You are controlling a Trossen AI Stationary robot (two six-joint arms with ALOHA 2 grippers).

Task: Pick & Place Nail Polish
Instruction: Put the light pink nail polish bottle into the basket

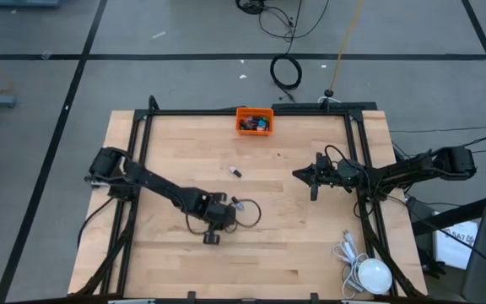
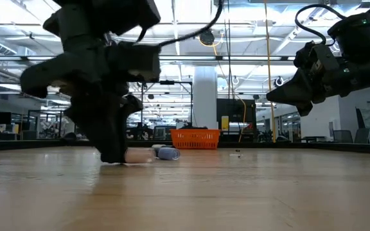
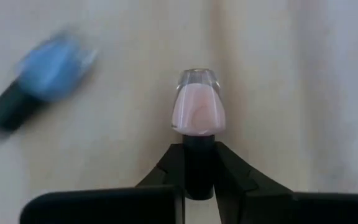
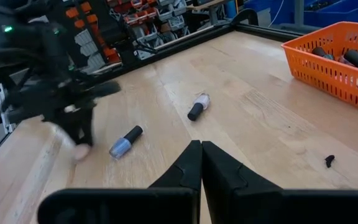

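Note:
My left gripper [image 1: 223, 218] is down at the table's middle, shut on a pale pink nail polish bottle [image 3: 198, 111] with a black cap. It also shows in the low view [image 2: 137, 156]. A blue bottle [image 1: 236, 203] with a dark cap lies on its side just beside it [image 3: 42, 78]. Another pale bottle [image 1: 235, 172] lies on its side farther back [image 4: 199, 106]. My right gripper [image 1: 298, 175] is shut and empty, held above the table to the right [image 2: 281, 96]. The orange bin [image 1: 254, 121] at the far edge holds several bottles. My left gripper pinches the pink bottle's black cap [image 3: 199, 155] between its two fingers. The fingers come slanting down from above. The pink body [image 2: 140, 156] sticks out beyond the fingertips, level at the table's surface. I cannot tell whether it rests on the wood.
A black frame [image 1: 354, 143] runs around the wooden table. A white round thing with cables [image 1: 369, 272] lies at the near right corner. A small dark scrap [image 4: 330, 161] lies on the wood near the bin. Bare wood stretches between the bottles and the bin.

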